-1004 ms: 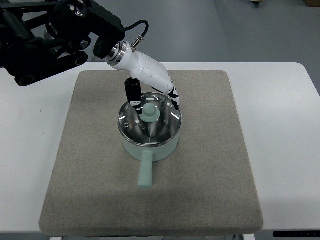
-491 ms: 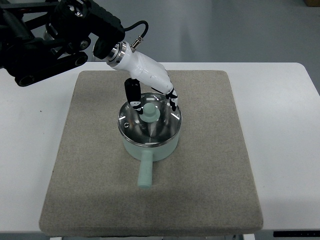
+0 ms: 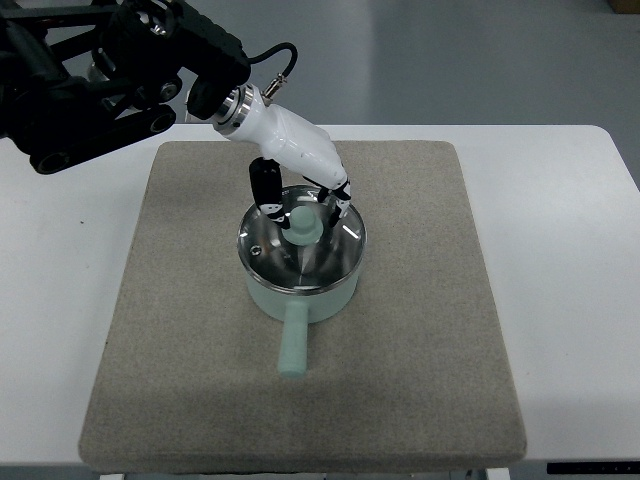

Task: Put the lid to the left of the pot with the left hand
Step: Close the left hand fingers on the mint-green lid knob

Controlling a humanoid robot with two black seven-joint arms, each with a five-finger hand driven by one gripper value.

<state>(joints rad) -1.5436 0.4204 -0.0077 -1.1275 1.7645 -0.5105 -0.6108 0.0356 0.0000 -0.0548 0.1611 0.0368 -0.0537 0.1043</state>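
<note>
**Left hand at the lid knob, pot mid-mat**

A white table [image 3: 60, 300] carries a grey mat [image 3: 170, 360]. The mat's left part, beside the pot, lies bare. The black arm [image 3: 100, 80] comes in from the upper left, and its white left hand [image 3: 300, 170] reaches down over the pot's far rim.

The pot [image 3: 300, 295] is pale green and stands at the mat's middle, its stub handle [image 3: 292, 345] pointing toward the camera. The lid [image 3: 300, 255] is glass, steel-rimmed, and sits on the pot. Its green knob [image 3: 303, 224] stands between the dark fingertips [image 3: 268, 195], which bracket it on both sides; whether they actually grip cannot be told.
</note>
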